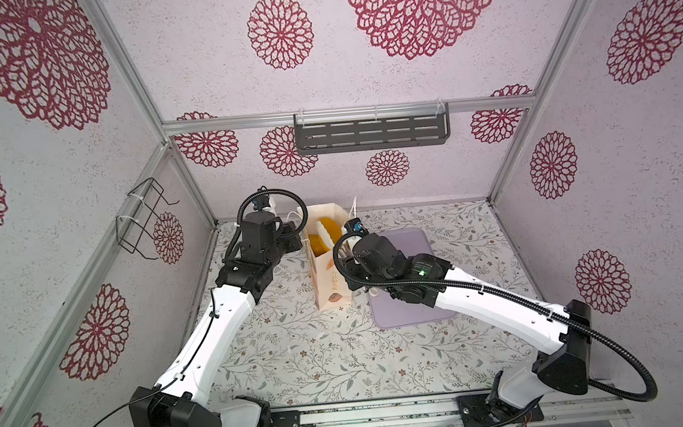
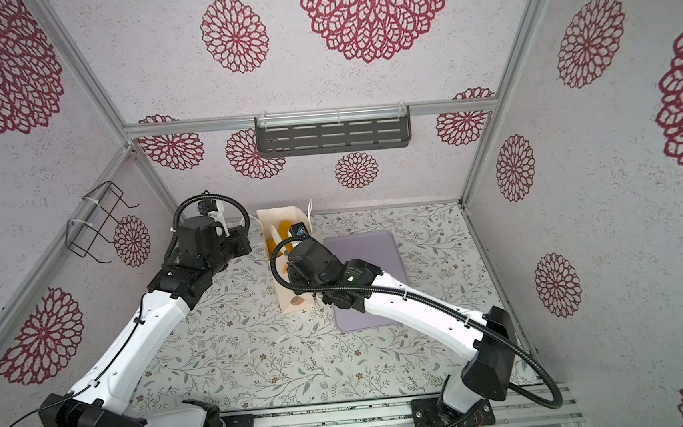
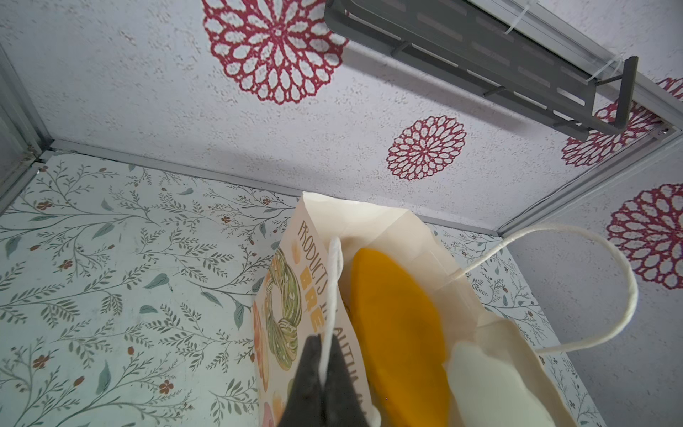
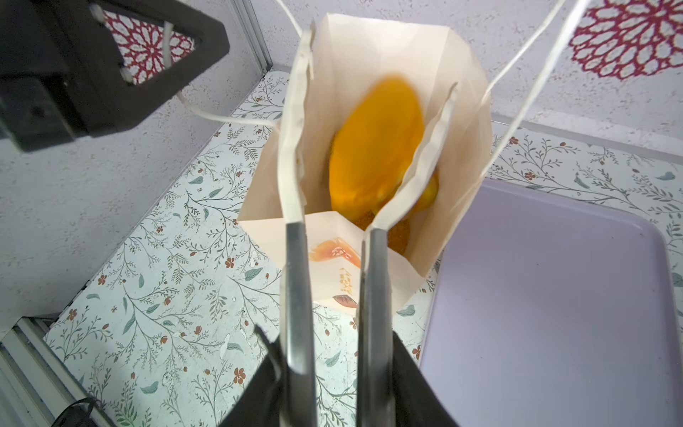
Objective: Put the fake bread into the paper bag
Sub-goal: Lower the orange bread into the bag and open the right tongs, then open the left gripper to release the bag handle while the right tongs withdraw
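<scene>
The paper bag (image 1: 333, 274) (image 4: 369, 44) stands upright at the back middle of the table, mouth open. My left gripper (image 3: 324, 340) (image 1: 296, 231) is beside its left rim, shut on a white cord handle (image 3: 334, 266). Over the bag mouth my right gripper (image 4: 379, 74) stands open, the white tips of its tongs reaching down inside. A glossy orange fake bread (image 4: 375, 148) (image 3: 395, 332) (image 1: 327, 227) sits blurred between the tips, inside the bag, clear of the left tip. More fake bread (image 4: 428, 192) lies deeper under it.
A flat lilac tray (image 1: 417, 242) (image 4: 554, 295) lies right of the bag, partly under my right arm. A dark slotted shelf (image 1: 371, 133) hangs on the back wall. A black wire basket (image 1: 144, 221) hangs on the left wall.
</scene>
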